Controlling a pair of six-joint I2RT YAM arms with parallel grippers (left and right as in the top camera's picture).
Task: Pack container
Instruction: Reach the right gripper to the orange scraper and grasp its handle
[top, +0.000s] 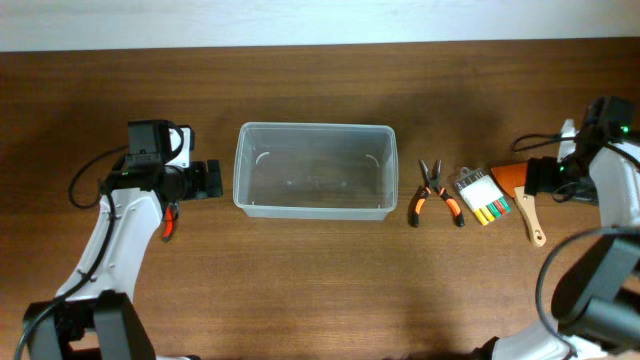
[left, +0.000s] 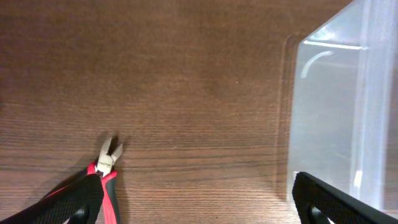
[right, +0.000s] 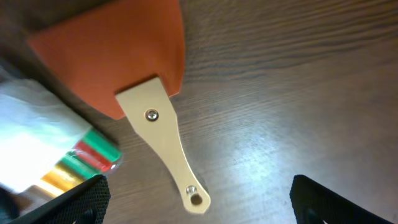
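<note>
at the far left, the left gripper (left: 196, 190) has its two black fingers spread wide, with only bare wood between them; it pinches nothing. just beside one of these fingers lies a small pair of side cutters with red handles and a short steel nose (left: 106, 163), flat on the brown wooden table (top: 320, 290) and outside the tub.

the container, a clear plastic rectangular tub with rounded corners and a rim (top: 240, 170), stands upright in the middle of the table, between the two arms. we see nothing inside it, so we judge that the packing is not yet begun.

to the right of the tub, near its wall but apart from it, lie pliers with orange and black handles (top: 435, 197). next comes a clear packet of coloured sticks, red, green and yellow (top: 483, 197); what they are we cannot tell. just beside the packet lies a scraper with a flat orange blade and a pale handle (right: 163, 134).

the right gripper (right: 199, 193) is also spread and holds nothing; the end of the handle lies under the gap.

four things remain to pack, as we judge. nothing covers the mouth of the tub, but the packet lies close to the scraper and could be pushed.
</note>
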